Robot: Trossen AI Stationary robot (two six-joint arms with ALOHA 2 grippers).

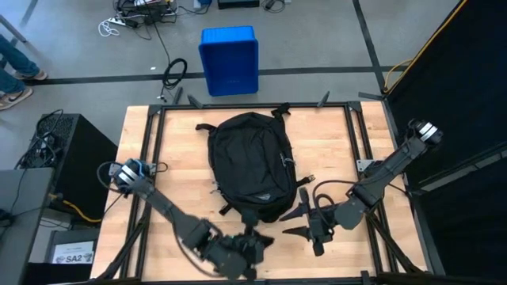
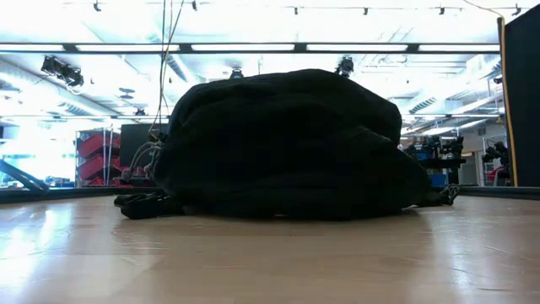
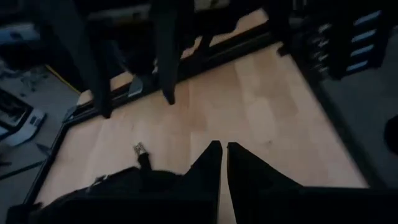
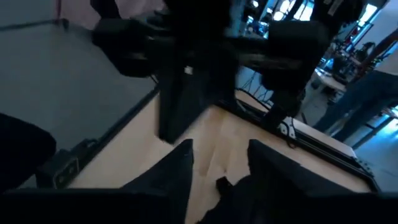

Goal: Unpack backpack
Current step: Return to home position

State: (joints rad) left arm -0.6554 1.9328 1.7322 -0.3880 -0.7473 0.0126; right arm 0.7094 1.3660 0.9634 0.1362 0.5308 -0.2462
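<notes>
The black backpack (image 1: 249,166) lies flat on its back in the middle of the wooden table, its top loop (image 1: 279,111) toward the far edge. It fills the middle of the low view (image 2: 287,143), with straps trailing onto the wood (image 2: 139,203). My left gripper (image 1: 255,240) hovers at the backpack's near end, shut, with nothing visible between its fingers (image 3: 221,155). A strap end with a grey buckle (image 3: 140,149) lies beside it. My right gripper (image 1: 295,218) hangs off the backpack's near right corner, open, its fingers apart (image 4: 217,158) over bare wood.
A blue plastic bin (image 1: 230,59) stands on the floor beyond the table's far edge. Black frame rails (image 1: 352,142) run along the table's sides. Bare wood shows to the left (image 1: 170,150) and right (image 1: 325,150) of the backpack. A person's feet (image 1: 16,83) show at far left.
</notes>
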